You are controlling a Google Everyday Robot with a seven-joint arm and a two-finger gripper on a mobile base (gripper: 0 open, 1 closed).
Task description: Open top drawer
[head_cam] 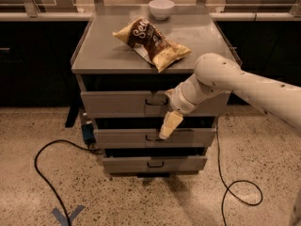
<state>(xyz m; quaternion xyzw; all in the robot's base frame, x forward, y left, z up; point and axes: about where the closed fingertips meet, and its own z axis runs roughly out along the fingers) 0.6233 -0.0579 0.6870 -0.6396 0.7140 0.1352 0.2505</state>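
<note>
Well, the white arm (244,86) reaches in from the right, and its gripper (169,119) hangs against the front of the grey cabinet (89,55). It sits just right of the small dark handle (155,101) on the top drawer (117,103). The claw is open. The drawer sits under the cabinet top, with a dark gap between them. Up on top lie a crumpled chip bag (153,44) and, at the far edge, a white bowl (161,8). A black cable (40,173) loops over the speckled floor at the near left.
</note>
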